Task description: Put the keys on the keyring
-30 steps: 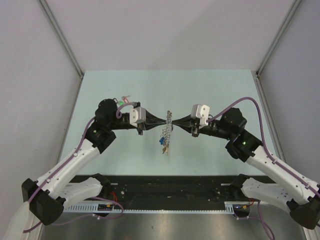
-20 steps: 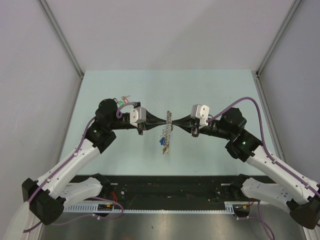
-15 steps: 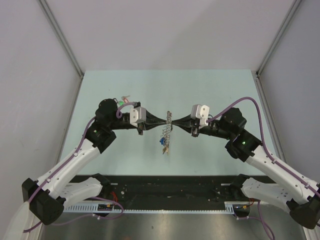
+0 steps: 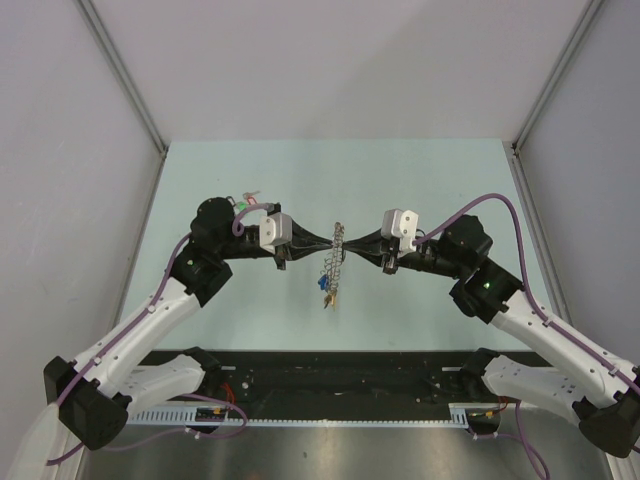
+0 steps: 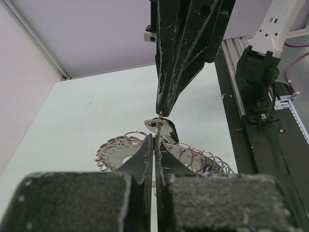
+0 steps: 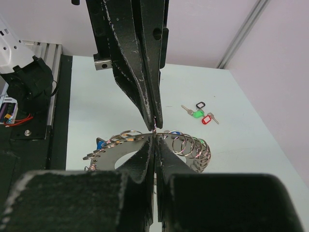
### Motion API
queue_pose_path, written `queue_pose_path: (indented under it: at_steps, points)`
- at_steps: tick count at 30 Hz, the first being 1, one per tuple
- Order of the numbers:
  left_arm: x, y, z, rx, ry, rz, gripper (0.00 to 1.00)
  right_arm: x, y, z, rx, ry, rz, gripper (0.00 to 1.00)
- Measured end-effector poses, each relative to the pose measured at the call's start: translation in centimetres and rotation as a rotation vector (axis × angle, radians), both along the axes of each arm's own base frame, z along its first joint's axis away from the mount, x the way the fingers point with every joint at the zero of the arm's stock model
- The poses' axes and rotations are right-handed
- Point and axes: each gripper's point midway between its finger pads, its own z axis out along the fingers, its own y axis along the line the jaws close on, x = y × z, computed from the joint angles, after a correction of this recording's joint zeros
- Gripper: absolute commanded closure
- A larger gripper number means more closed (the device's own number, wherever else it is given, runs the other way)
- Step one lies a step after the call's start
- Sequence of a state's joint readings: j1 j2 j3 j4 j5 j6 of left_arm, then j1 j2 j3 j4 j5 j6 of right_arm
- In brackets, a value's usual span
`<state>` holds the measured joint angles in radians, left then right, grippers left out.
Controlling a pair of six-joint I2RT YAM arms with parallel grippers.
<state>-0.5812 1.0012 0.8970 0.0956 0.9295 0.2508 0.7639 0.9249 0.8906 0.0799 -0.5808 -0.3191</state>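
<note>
The keyring [image 4: 333, 263], a silvery disc edged with many small wire loops, hangs on edge between my two grippers. The left gripper [image 4: 331, 240] and the right gripper [image 4: 345, 240] meet tip to tip, both shut on its top edge. In the left wrist view my fingertips [image 5: 147, 145] pinch the keyring [image 5: 113, 155], and a silver key [image 5: 163, 127] sits just past them under the right gripper's tips. In the right wrist view my fingertips [image 6: 164, 145] clamp the keyring [image 6: 120, 152]. Brass keys and a blue [image 4: 323, 283] tag dangle from its lower end.
Three loose keys with black, green and red tags [image 6: 198, 113] lie on the pale green table [image 4: 420, 180], behind the left arm's wrist [image 4: 245, 203]. Grey walls stand on three sides. A black rail [image 4: 340, 372] runs along the near edge.
</note>
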Motion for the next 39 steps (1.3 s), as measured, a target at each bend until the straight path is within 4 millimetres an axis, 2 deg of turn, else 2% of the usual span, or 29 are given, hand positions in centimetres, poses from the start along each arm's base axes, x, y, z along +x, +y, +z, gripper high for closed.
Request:
queue_pose_path:
  at_steps: [20,39]
  points:
    - [0.02,0.0,-0.01,0.0,0.0,0.0,0.99,-0.06,-0.52,0.44,0.009,-0.004,-0.015,1.0]
    - [0.01,0.0,-0.03,0.0,0.0,0.0,1.0,0.32,-0.18,-0.3,-0.005,0.019,-0.008,1.0]
